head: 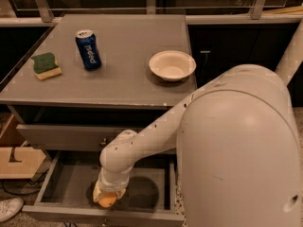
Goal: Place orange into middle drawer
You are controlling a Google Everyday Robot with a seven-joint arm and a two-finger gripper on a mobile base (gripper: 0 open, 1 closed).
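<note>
The orange [107,201] is a small round fruit held low inside the open middle drawer [66,183], close to its grey floor near the front. My gripper [107,196] reaches down into the drawer from the white arm and is shut on the orange, its fingers at the fruit's sides. The wrist hides most of the fingers. The closed grey drawer [61,137] directly above has a small round knob.
On the grey cabinet top stand a blue soda can [88,49], a green and yellow sponge [46,65] and a white bowl [172,65]. My large white arm body fills the right side. A wooden box [14,160] and a shoe [9,208] are on the floor at left.
</note>
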